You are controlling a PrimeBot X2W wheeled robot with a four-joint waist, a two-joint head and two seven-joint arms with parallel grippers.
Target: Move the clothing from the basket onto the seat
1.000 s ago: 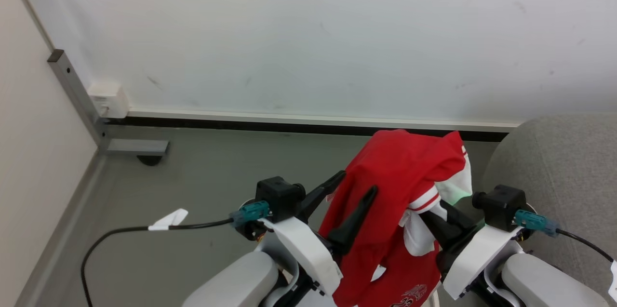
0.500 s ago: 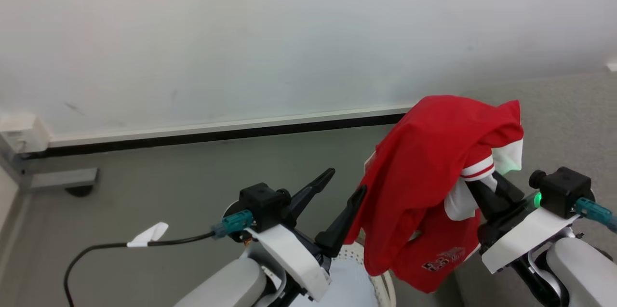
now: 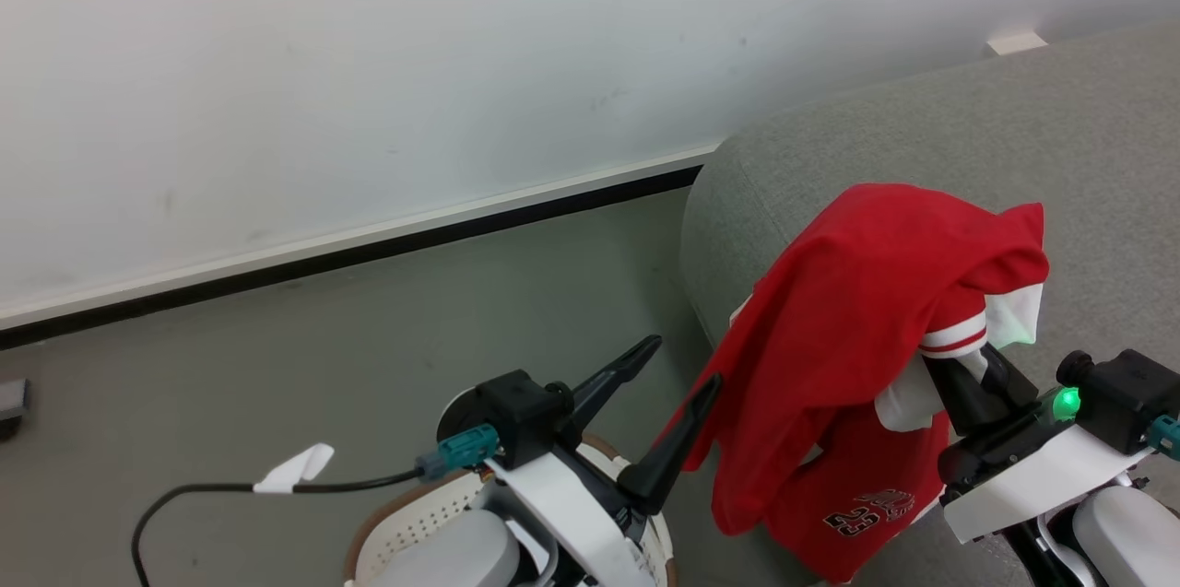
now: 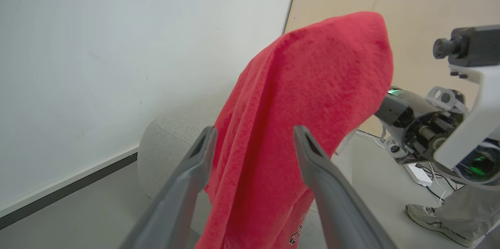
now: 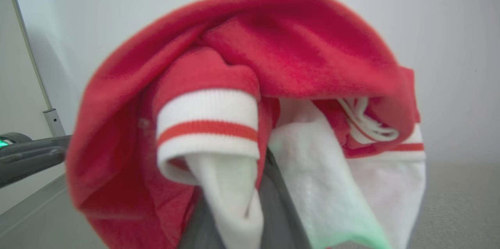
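The seat (image 3: 922, 135) took up the right of the head view, its rounded end near the wall (image 3: 369, 62). In front of that end hung the clothing (image 3: 857, 311) (a striped cuff (image 3: 954, 334) and printed number (image 3: 853, 521) showing), draped over and clamped in the right gripper (image 3: 979, 377), held up clear of the basket (image 3: 406, 522). The basket sat on the floor (image 3: 369, 329) beneath the left arm (image 3: 562, 513). The left gripper (image 3: 684, 362) was spread wide and empty, just beside the shirt's hanging edge.
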